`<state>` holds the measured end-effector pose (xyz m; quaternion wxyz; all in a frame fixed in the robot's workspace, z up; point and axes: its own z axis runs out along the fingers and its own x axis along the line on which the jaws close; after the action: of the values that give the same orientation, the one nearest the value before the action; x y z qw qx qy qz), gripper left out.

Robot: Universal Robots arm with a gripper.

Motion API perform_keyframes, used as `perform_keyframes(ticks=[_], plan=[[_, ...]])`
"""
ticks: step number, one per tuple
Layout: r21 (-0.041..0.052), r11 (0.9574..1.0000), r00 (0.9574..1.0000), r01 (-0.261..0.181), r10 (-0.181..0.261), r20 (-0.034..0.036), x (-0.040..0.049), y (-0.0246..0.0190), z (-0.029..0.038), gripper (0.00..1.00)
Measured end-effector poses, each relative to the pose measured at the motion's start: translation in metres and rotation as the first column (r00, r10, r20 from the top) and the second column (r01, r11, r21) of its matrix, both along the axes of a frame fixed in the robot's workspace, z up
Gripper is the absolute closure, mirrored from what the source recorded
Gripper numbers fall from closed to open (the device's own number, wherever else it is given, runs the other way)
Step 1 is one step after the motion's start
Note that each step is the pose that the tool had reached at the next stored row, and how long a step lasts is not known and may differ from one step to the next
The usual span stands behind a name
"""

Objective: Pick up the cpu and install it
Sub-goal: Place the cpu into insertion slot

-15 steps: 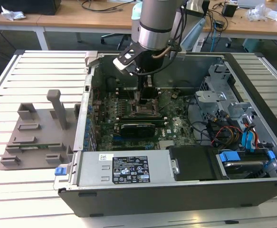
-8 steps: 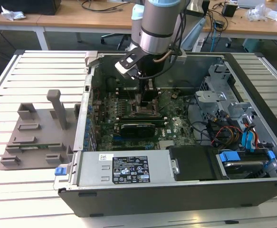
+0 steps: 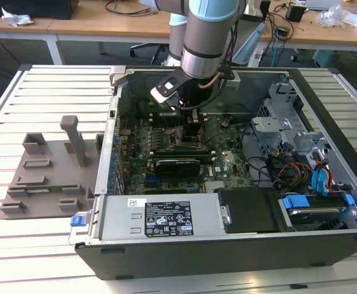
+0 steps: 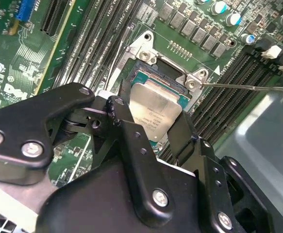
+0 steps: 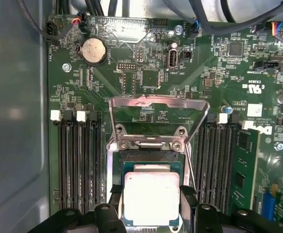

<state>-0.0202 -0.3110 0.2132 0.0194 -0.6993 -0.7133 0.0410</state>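
Noticing smooth, dull silvery metal on the top of the cpu (image 5: 151, 196). Seeing matt black finish, plastic or coated metal, on the fingers (image 4: 136, 145) of the gripper (image 4: 152, 119). Finding bright, reflecting bare metal on the socket frame (image 5: 158, 104) and glossy green lacquer on the board (image 5: 146, 77). At the exterior view's left, observing matt grey plastic on the fixture (image 3: 49, 177) and pale ribbed metal on the table (image 3: 43, 79).

The arm (image 3: 206, 37) is a thick round tube of silver-grey metal with pale blue joint caps. A small white-and-black box (image 3: 166, 90) sits at its wrist, with a thin cable (image 3: 214, 78) curving beside it. The gripper (image 4: 153, 116) is matte black, built of rounded, layered link plates joined by silver-headed screws (image 4: 160, 197), and narrows to two slim black fingers (image 4: 124, 116).
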Motion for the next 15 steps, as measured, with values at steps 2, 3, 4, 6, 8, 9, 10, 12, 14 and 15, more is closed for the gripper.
perform_keyframes(ticks=[2, 3, 4, 6, 8, 9, 10, 12, 14, 15], plan=[[0.0008, 1.0000, 1.0000, 0.001, -0.001, -0.0001, 0.0000, 0.0000, -0.0027, 0.45], [0.0013, 1.0000, 1.0000, 0.006, -0.006, 0.0000, 0.0000, 0.0000, -0.0043, 0.45], [0.0013, 0.9996, 0.9996, 0.028, -0.028, 0.0000, 0.0000, 0.0000, -0.0058, 0.45], [0.0012, 0.9994, 0.9994, 0.034, -0.034, 0.0000, 0.0000, -0.0001, -0.0071, 0.45], [0.0012, 0.9994, 0.9994, 0.034, -0.034, 0.0000, 0.0000, -0.0003, -0.0080, 0.45], [0.0013, 0.9995, 0.9995, 0.032, -0.032, -0.0001, 0.0000, -0.0004, -0.0085, 0.45], [0.0015, 0.9997, 0.9997, 0.024, -0.024, 0.0000, 0.0000, -0.0004, -0.0092, 0.45], [0.0013, 0.9999, 0.9999, 0.015, -0.015, 0.0000, 0.0001, -0.0004, -0.0098, 0.45], [0.0015, 0.9999, 0.9999, 0.013, -0.013, 0.0000, 0.0000, -0.0004, -0.0129, 0.45], [0.0015, 0.9999, 0.9999, 0.013, -0.013, -0.0001, 0.0000, -0.0005, -0.0141, 0.45]])
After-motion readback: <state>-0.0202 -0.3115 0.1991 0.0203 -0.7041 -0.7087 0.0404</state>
